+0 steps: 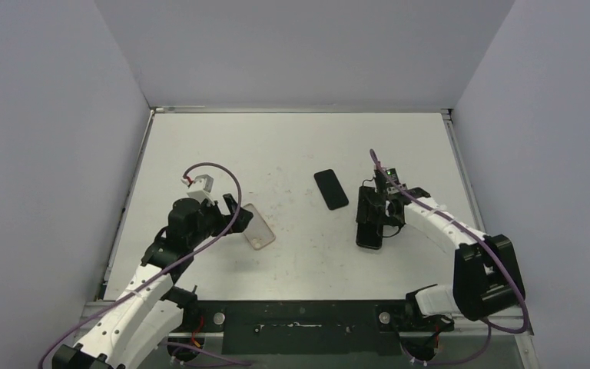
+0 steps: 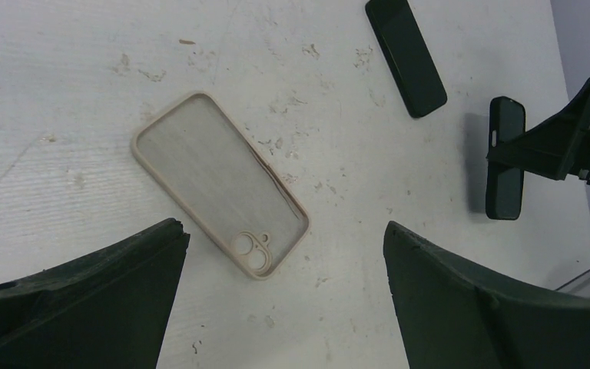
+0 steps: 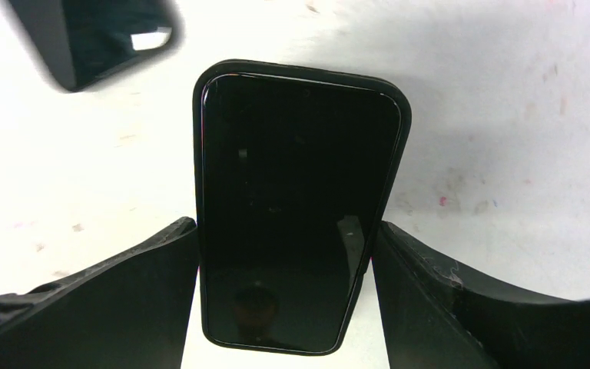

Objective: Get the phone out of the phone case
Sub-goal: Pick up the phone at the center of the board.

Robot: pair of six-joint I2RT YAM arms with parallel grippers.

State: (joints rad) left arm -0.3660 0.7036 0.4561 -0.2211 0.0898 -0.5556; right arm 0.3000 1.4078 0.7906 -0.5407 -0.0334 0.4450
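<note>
Item 1. Black phone in a black phone case (image 3: 296, 207): on the right half of the white table (image 1: 292, 138), just right of centre. Its long axis runs near to far with a slight lean. The screen faces up, and the end with the front-camera dot points far, away from the arm's base. The case wraps all four edges and the phone sits fully inside it. Whether it rests on the table or is raised off it cannot be told.

Item 2. Right gripper (image 3: 284, 227): clasps the cased phone across its width, one finger against each long edge at the near half.

Item 3. Beige translucent phone case (image 2: 219, 181): lies flat on the left half of the table with its long axis diagonal, far-left to near-right. The camera cut-out is at the near end. It is empty, and the table shows through its back.

Item 4. Left gripper (image 2: 280, 231): released, fingers spread wide, hanging over the far end of the beige case and holding nothing.

Item 5. Bare black slab phone (image 1: 330, 189): lies flat near the table's centre, just far-left of the cased phone and apart from it, with its long axis tilted far-left to near-right
</note>
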